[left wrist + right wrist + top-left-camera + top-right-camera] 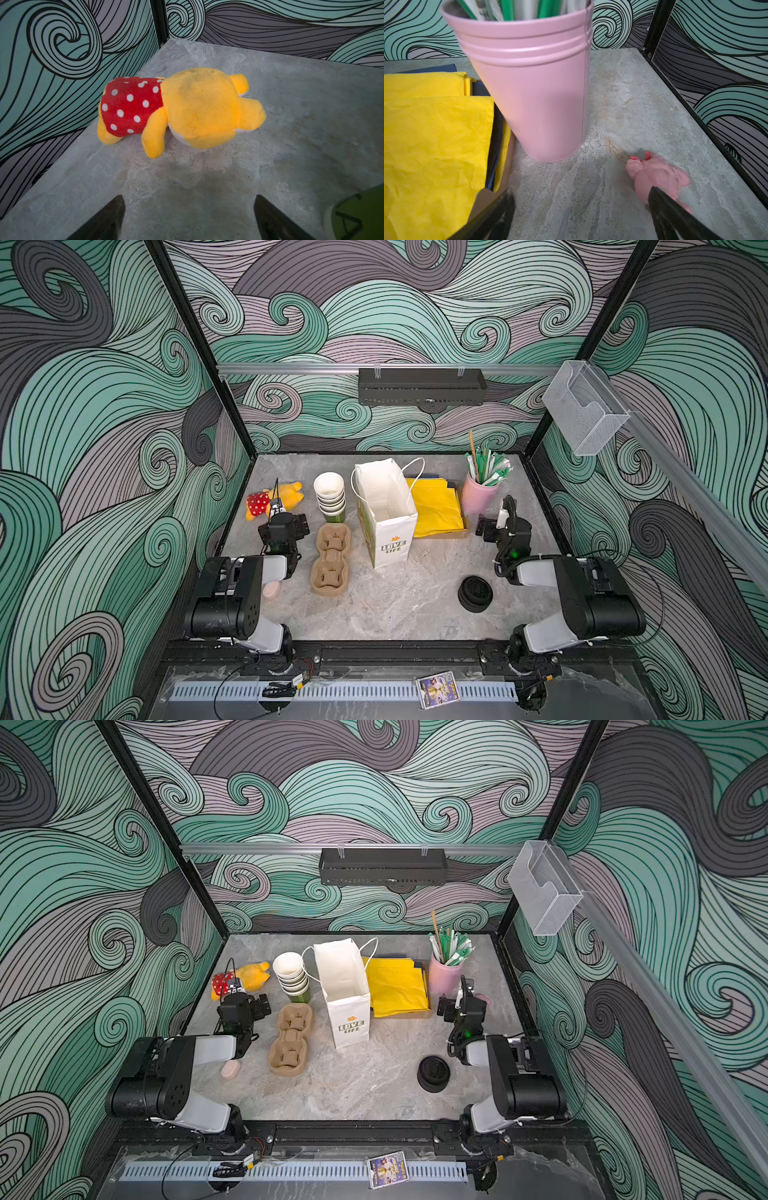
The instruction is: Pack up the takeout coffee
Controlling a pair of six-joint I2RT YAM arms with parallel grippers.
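The takeout coffee is out of view; no lidded cup shows in any view. A white paper bag point(392, 539) point(351, 1019) stands open at mid-table. Left of it lies an empty brown pulp cup carrier point(331, 558) point(291, 1040). My left gripper point(284, 517) point(189, 207) hovers at the back left, open and empty, facing a yellow plush point(182, 108). At the back right my right gripper point(496, 522) point(580, 195) is also open and empty, in front of a pink bucket point(533, 83).
Nested lidless cups point(330, 497) stand behind the carrier. A stack of black lids point(475, 593) lies front right. Yellow tissue paper in a box point(436, 506) sits beside the straw-filled bucket point(478, 493). A small pink toy point(658, 176) lies by the right fingers.
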